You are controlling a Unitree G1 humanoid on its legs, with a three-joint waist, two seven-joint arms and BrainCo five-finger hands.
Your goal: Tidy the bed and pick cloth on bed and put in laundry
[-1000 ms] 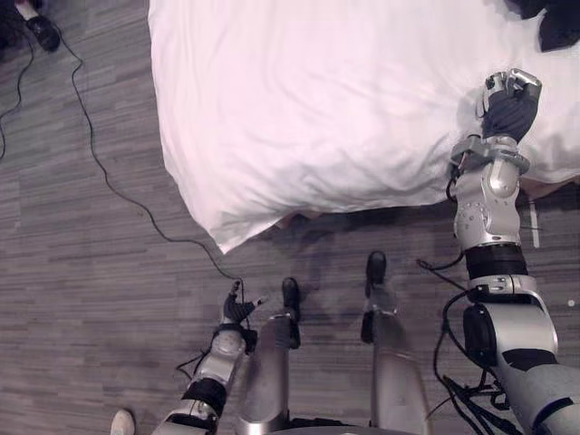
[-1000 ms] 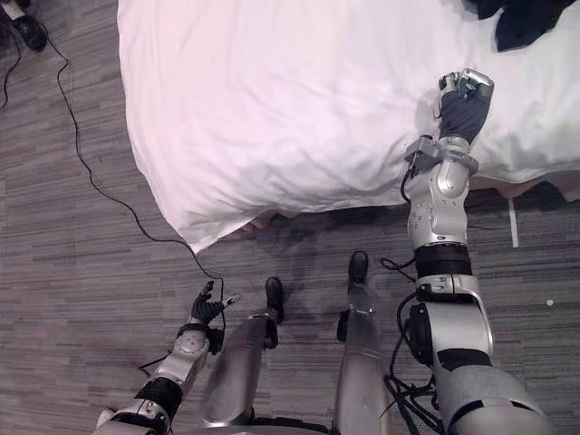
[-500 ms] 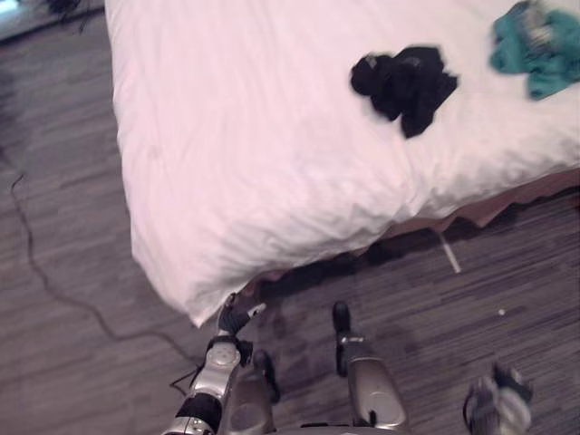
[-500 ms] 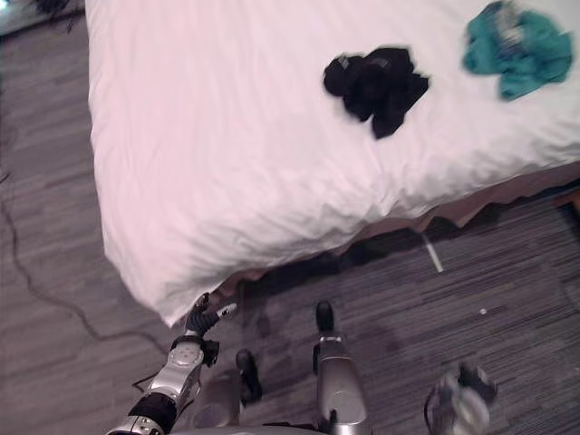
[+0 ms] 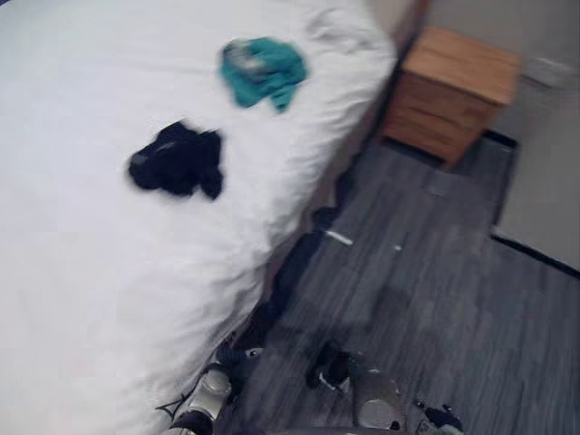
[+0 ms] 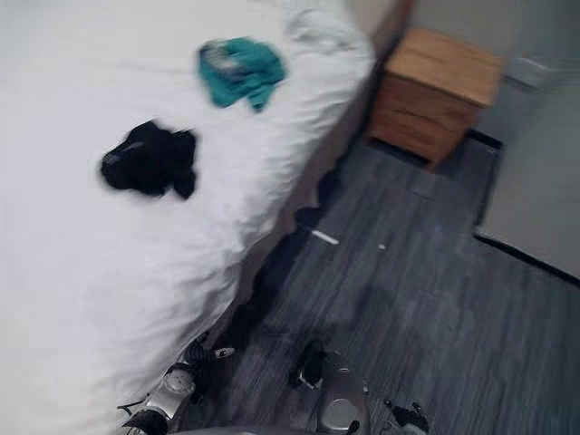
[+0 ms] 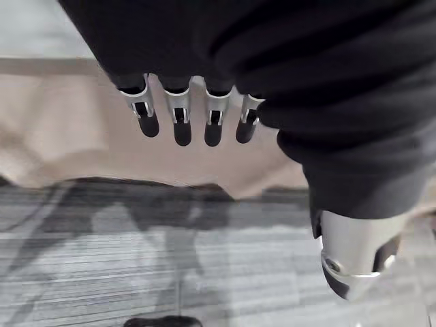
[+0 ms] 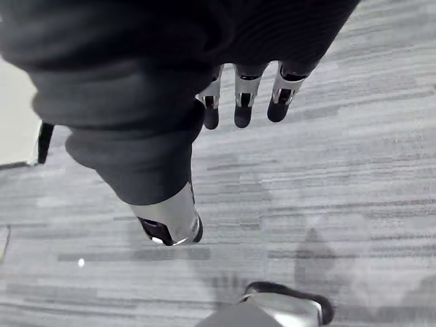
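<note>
1. The bed [image 5: 91, 272] with its white, softly creased cover takes up the left side of the room, and its right edge runs from near to far beside the grey plank floor [image 5: 435, 272].
2. A crumpled black cloth [image 5: 177, 161] lies on the cover, a little in from the bed's right edge.
3. A crumpled teal cloth [image 5: 263, 70] with a paler patch lies farther off on the same cover, apart from the black one and closer to the far right corner of the bed.
4. Neither cloth touches a hand; both rest loose on the bed.
5. A wooden nightstand [image 5: 453, 91] stands on the floor at the far right, just past that corner of the bed.
6. A small white strip [image 5: 338, 237] lies on the floor close to the bed's right edge.
7. The left hand [image 7: 178, 112] hangs low at the near edge of the bed, its fingers [image 7: 212, 126] straight and side by side, the thumb apart, with nothing in it; past them I see the tan bed skirt [image 7: 68, 136] and the floor.
8. The right hand [image 8: 242, 102] hangs over bare floor on the near right, its fingers [image 8: 281, 102] loose and straight, its thumb off to one side, and it holds nothing.
</note>
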